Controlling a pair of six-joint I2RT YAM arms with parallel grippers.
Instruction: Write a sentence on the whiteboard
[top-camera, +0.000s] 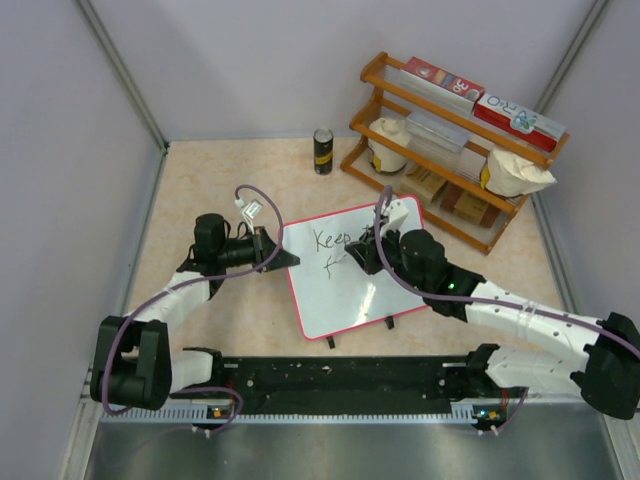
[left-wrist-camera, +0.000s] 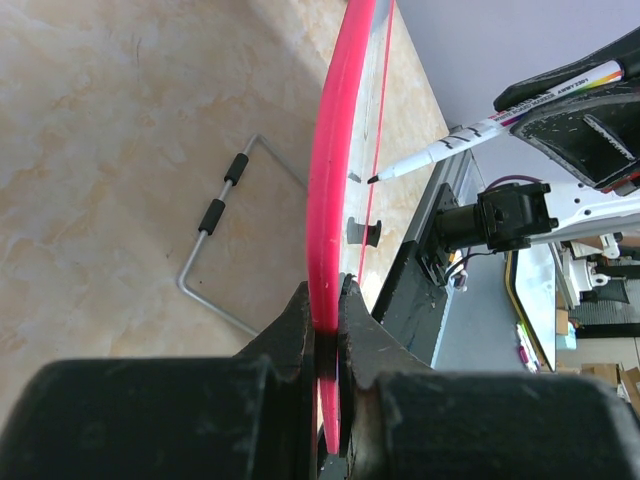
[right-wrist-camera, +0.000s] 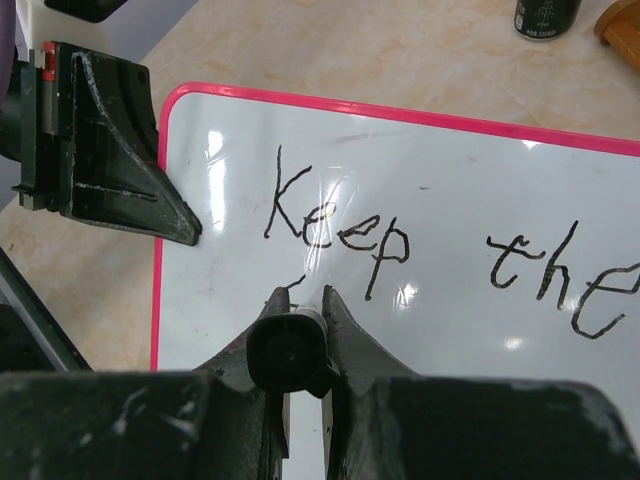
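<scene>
The whiteboard (top-camera: 372, 298) was seen propped up at a slant near the middle of the beige table (top-camera: 215, 160), turned askew so that its pink rim ran at an angle to the table's edges, with two small black clips (top-camera: 330, 342) showing on its near edge. The sentence (right-wrist-camera: 340, 225) was written in thin black strokes across the upper part of the white surface: "Keep the" could be read as the first line, and only the first letter of a second line was visible beneath "Keep". The left gripper (left-wrist-camera: 328, 300) was closed on the board's left edge, the pink rim being pinched between its two fingers. The right gripper (right-wrist-camera: 300, 300) was clamped around a marker (left-wrist-camera: 480, 130), whose white barrel with coloured print was held slanted towards the board; its black tip was placed just below the first word, at or very near the surface, though contact could not be made out. A bent metal wire with two black sleeves (left-wrist-camera: 215, 210) was seen behind the board. Further back, a black can (top-camera: 323, 151) stood upright on the table, and to its right a wooden rack (top-camera: 395, 70) was placed, on which red-and-white boxes (top-camera: 443, 78) and white bags (top-camera: 515, 172) were kept.
</scene>
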